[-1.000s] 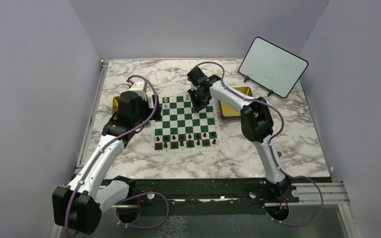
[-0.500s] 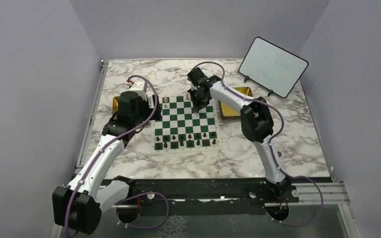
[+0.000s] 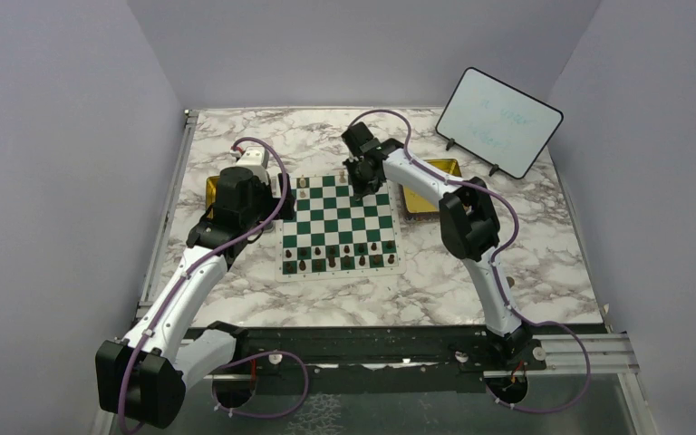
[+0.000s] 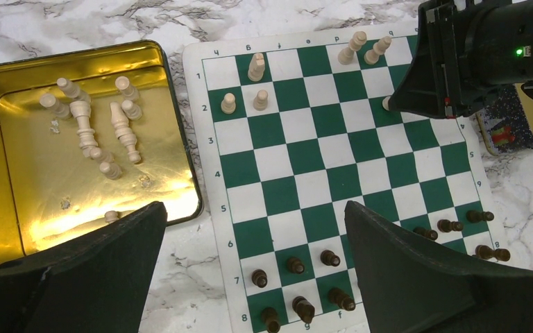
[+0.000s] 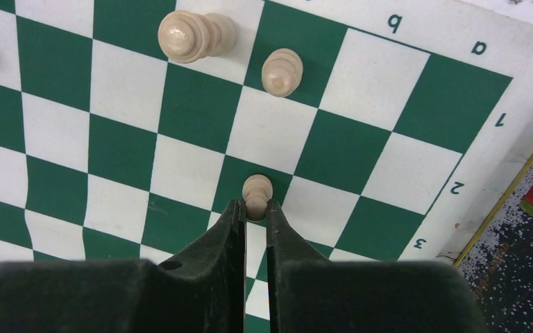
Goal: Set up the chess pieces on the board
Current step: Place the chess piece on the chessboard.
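Observation:
The green and white board lies mid-table. Dark brown pieces stand in its two near rows. A few cream pieces stand in the far rows. My right gripper is shut on a cream pawn, just over a green square in the second row near the board's far right corner; it also shows in the top view. My left gripper is open and empty, high above the board's left edge.
A gold tray left of the board holds several loose cream pieces. A second gold tray lies right of the board. A small whiteboard stands at the far right.
My right gripper has shifted slightly toward the board's far edge with the pawn in it. The left arm has not moved.

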`<state>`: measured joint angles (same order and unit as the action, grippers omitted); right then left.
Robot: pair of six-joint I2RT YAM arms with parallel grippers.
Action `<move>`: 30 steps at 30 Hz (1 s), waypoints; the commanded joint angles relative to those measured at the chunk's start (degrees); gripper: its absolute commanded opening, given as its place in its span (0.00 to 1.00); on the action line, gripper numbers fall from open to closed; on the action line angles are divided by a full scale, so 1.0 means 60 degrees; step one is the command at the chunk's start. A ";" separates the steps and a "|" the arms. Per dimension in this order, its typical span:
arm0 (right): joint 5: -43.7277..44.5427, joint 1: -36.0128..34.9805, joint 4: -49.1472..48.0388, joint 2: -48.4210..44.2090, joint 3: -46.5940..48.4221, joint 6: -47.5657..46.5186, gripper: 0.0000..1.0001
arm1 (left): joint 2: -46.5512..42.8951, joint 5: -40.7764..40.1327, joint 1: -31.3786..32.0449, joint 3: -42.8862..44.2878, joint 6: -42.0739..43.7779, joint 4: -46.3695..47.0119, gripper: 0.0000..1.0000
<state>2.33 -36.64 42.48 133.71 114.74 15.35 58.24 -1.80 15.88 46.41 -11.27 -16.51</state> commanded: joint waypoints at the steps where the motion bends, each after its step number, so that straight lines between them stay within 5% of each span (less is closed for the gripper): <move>1: 0.0524 0.0026 -0.0215 -0.0134 0.0354 -0.0098 0.11 | 0.0002 -0.0095 0.0039 0.0032 0.0092 0.0057 0.99; 30: 0.0634 0.0021 -0.0722 0.0550 0.0571 -0.0186 0.12 | 0.0130 -0.0036 0.0107 0.0039 0.0061 0.0072 0.99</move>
<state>4.89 -36.62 39.48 135.22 117.05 14.92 58.94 -1.78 16.27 46.39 -11.29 -16.51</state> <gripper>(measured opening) 0.154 0.988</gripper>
